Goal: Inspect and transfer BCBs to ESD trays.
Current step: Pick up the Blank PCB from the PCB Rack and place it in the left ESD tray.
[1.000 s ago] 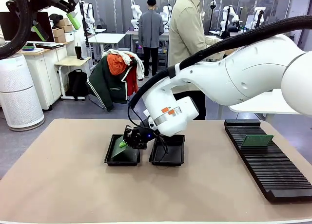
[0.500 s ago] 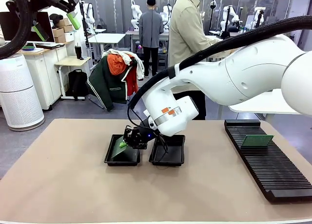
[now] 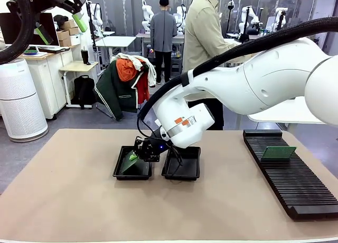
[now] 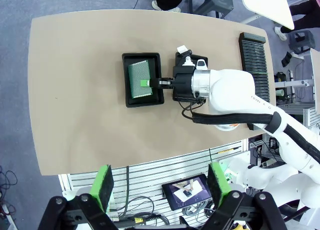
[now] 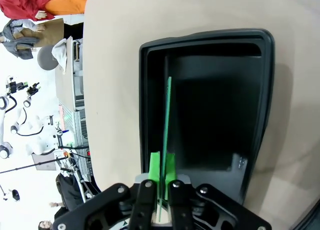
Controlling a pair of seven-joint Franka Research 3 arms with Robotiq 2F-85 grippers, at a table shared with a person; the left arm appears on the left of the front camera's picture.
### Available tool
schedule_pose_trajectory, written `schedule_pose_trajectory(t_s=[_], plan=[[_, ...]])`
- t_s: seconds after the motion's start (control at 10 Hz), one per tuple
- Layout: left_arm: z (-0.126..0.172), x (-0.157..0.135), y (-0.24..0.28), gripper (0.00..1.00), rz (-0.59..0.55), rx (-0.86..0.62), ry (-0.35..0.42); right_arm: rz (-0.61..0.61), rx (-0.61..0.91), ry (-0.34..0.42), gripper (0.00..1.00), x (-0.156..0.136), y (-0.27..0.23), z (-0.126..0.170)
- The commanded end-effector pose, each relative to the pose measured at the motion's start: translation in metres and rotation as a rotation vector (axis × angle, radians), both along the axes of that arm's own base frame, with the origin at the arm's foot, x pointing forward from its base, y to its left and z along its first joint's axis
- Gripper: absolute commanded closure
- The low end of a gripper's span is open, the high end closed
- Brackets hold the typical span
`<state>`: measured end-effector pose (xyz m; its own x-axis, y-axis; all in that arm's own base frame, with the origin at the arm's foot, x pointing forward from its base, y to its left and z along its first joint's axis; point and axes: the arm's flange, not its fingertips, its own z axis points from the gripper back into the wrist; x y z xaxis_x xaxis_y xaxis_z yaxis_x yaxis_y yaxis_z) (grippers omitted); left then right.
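Over the left tray (image 4: 142,102), right claw (image 5: 162,170) pinches a tilted BCB (image 4: 136,77) by its edge (left claw (image 4: 160,175) wide).

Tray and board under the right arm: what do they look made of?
Tray: likely moulded plastic, matte black, with rounded corners and sloped walls. Board: probably thin rigid green laminate, with a finely speckled face, straight when seen edge-on.

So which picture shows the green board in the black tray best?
The left wrist view: it looks down on the board, showing its flat face. The front view shows a tilted sliver by the right tool; the right wrist view shows just its thin edge.
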<state>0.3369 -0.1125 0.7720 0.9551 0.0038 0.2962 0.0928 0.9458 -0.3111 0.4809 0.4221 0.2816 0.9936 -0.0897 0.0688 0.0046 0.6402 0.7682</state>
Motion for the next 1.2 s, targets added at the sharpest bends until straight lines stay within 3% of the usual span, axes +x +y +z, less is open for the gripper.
schedule_pose_trajectory(t_s=[0.0,0.6,1.1], plan=[[-0.001,-0.001,0.000,0.00,0.000,0.000,0.001,-0.035,-0.062,0.007,0.83,-0.001,0.005,0.004],[-0.001,-0.001,0.000,0.00,0.000,0.000,0.001,-0.020,-0.206,-0.021,0.47,-0.007,0.021,0.030],[-0.001,-0.001,0.000,0.00,0.000,0.000,0.001,0.020,-0.422,-0.061,0.02,-0.008,0.030,0.069]])
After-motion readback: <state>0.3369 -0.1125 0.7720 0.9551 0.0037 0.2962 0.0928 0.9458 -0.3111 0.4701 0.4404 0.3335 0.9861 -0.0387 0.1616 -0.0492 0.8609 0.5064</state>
